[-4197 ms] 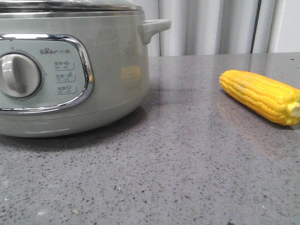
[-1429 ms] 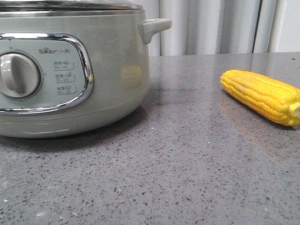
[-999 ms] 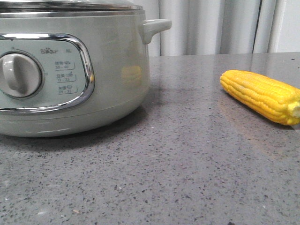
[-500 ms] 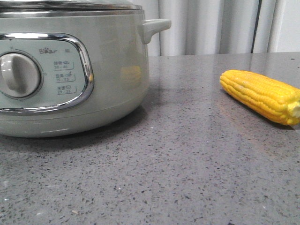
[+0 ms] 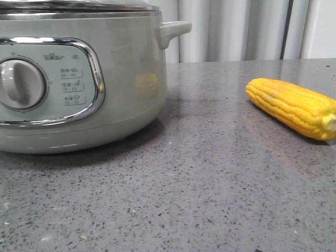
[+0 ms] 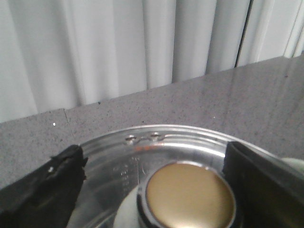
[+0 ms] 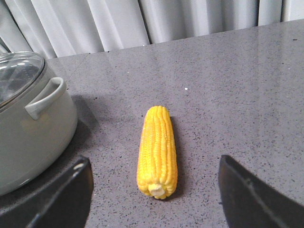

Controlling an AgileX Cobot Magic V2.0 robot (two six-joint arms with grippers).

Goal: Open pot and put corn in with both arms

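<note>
The pale grey-green pot [image 5: 79, 79] stands at the left of the front view, its glass lid [image 6: 156, 152] on. The lid's round gold-topped knob [image 6: 190, 197] lies between the open fingers of my left gripper [image 6: 154, 166], which do not touch it. The yellow corn [image 5: 291, 107] lies on the counter at the right, stub end toward the front. In the right wrist view the corn [image 7: 157, 151] lies between the wide-open fingers of my right gripper [image 7: 154, 185], apart from both. The pot [image 7: 28, 128] shows there too. Neither gripper shows in the front view.
The grey speckled counter [image 5: 199, 178] stretches between pot and corn. The pot's side handle [image 5: 173, 30] sticks out toward the corn. White curtains [image 5: 236, 29] hang behind the counter's back edge.
</note>
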